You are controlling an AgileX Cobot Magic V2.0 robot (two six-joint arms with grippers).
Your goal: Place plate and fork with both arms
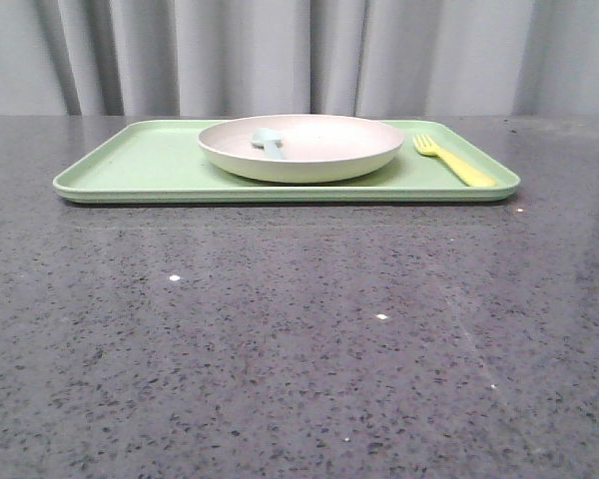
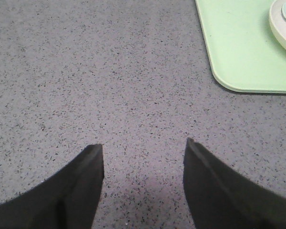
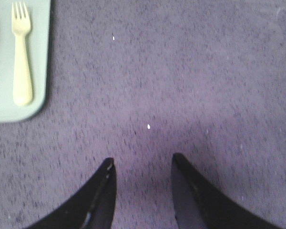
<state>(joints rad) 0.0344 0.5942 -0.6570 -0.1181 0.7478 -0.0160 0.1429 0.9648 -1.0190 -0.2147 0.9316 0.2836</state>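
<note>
Green tray (image 1: 140, 165) carries everything: the cream plate (image 1: 319, 150) sits on its middle with a pale blue spoon (image 1: 269, 142) inside, and the yellow fork (image 1: 454, 160) lies just beside the plate. Left tool (image 2: 143, 145) and right tool (image 3: 140, 162) hang released, empty, over speckled surface (image 1: 280, 339) off the tray. Placement looks done.

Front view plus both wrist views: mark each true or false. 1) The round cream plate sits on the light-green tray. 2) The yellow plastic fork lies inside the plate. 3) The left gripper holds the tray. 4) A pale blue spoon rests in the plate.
1) True: the round cream plate sits on the light-green rectangular tray.
2) False: the yellow plastic fork lies on the tray beside the plate.
3) False: the left gripper is open over bare table.
4) True: the pale blue spoon rests in the plate.
</note>
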